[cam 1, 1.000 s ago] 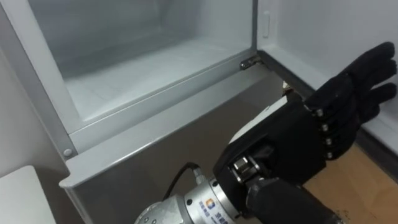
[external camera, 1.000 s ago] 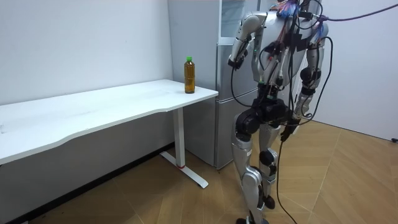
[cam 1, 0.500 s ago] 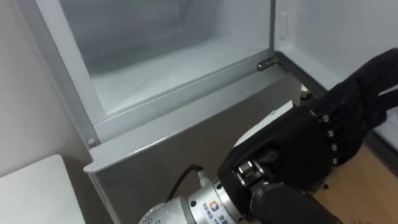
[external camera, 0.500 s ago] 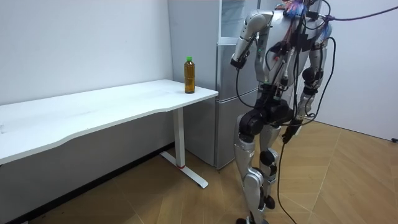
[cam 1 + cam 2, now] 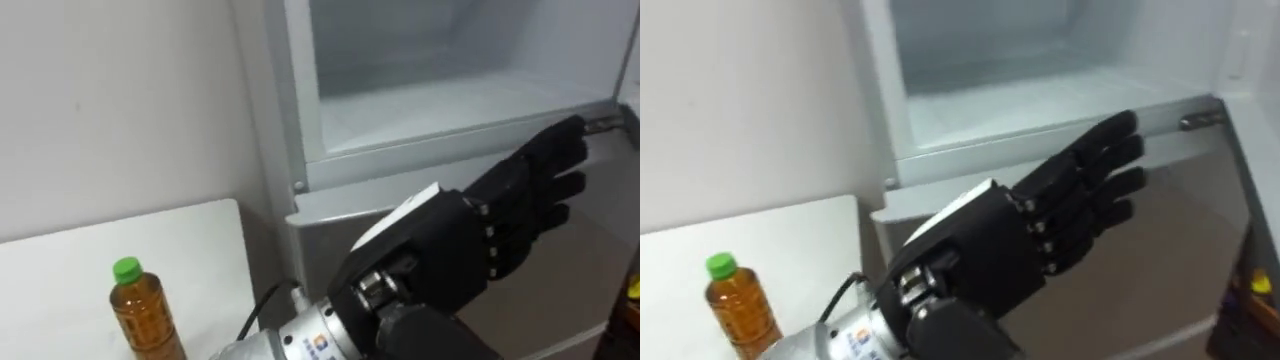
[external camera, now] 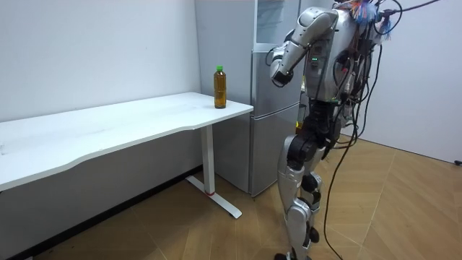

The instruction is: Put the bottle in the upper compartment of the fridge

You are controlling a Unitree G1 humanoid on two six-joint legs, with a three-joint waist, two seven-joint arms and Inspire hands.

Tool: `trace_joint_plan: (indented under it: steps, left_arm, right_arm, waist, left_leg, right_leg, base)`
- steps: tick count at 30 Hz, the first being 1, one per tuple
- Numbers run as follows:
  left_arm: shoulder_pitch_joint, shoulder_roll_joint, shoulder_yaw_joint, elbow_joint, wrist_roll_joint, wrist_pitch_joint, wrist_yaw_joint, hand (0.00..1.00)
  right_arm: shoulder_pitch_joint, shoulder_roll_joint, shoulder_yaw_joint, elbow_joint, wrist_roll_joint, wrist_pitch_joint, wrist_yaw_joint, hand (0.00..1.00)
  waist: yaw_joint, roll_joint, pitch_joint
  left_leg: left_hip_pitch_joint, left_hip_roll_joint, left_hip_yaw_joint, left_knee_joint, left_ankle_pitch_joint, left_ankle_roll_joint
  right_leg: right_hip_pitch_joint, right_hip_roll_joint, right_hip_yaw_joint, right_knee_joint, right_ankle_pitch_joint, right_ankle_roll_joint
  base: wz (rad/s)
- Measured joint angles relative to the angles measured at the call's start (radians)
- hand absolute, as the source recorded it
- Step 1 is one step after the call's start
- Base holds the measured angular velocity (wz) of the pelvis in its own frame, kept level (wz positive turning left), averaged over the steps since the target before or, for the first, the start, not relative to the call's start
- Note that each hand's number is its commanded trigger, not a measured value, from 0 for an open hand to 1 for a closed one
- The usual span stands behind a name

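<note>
My left hand (image 5: 445, 255) is nearest, raised in front of me with its back turned up. Its dark fingers (image 5: 535, 175) are stretched out straight and a little spread, and it is holding nothing. Lower left of it, well apart from it, the bottle (image 5: 140, 318) stands upright on the white worktop (image 5: 60, 280). It has a green cap and amber liquid inside, and nothing touches it.

Beyond my hand is the grey front of the fridge (image 5: 330, 215). My fingertips point toward the ledge under the upper compartment (image 5: 450, 100), which stands open with a pale, bare floor. Whether they touch the ledge I cannot tell. To the left of the fridge, behind the worktop, is a plain white wall (image 5: 120, 100).

In the room view I stand upright on the wooden floor (image 6: 404, 209), close beside the fridge. My left arm is lifted at chest height, and the bottle sits near the worktop's end by the fridge.
</note>
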Motion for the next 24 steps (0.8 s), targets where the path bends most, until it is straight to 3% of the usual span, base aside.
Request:
trace_joint_plan:
  steps: [7,9,16,20,24]
  left_arm:
    - [0.111,0.017,0.126,-0.134,0.045,-0.002,0.021,0.0]
    - [0.141,0.018,0.177,-0.15,0.07,-0.02,0.035,0.0]
    - [0.179,0.022,0.294,-0.191,0.095,-0.032,0.084,0.0]
    - [0.181,0.022,0.389,-0.224,0.094,-0.088,0.11,0.0]
    - [0.187,0.021,0.489,-0.257,0.097,-0.115,0.148,0.0]
  right_arm:
    - [-0.011,0.001,0.002,0.03,-0.052,-0.022,0.003,0.0]
    - [-0.012,0.006,0.001,0.03,-0.073,-0.034,0.005,0.0]
    - [-0.012,0.031,0.0,0.035,-0.083,-0.051,0.034,0.0]
    - [-0.004,0.032,0.0,0.041,-0.077,-0.054,0.034,0.0]
    - [0.011,0.035,-0.021,0.042,-0.08,-0.074,0.047,0.0]
  waist:
    - [0.071,0.003,-0.0025]
    - [0.084,0.001,-0.0024]
    - [0.113,0.005,-0.0061]
    - [0.147,0.003,-0.005]
    - [0.167,0.003,-0.0054]
  left_leg:
    - [0.008,0.002,-0.004,0.001,0.0,0.0]
    - [0.0,0.002,-0.015,0.004,0.0,0.0]
    - [-0.013,0.002,-0.05,0.007,0.0,0.0]
    - [0.0,0.002,-0.054,0.005,0.0,0.0]
    - [0.003,0.002,-0.059,0.003,0.0,0.0]
  right_leg:
    - [0.032,-0.002,-0.028,-0.017,0.0,0.003]
    - [0.032,-0.005,-0.044,-0.02,-0.001,0.003]
    - [0.045,-0.005,-0.072,-0.034,-0.005,0.004]
    - [0.06,-0.005,-0.077,-0.035,-0.011,0.003]
    - [0.07,-0.007,-0.091,-0.037,-0.017,0.004]
  base:
    - [0.11]
    - [0.16]
    - [0.15]
    - [0.02]
    - [0.09]
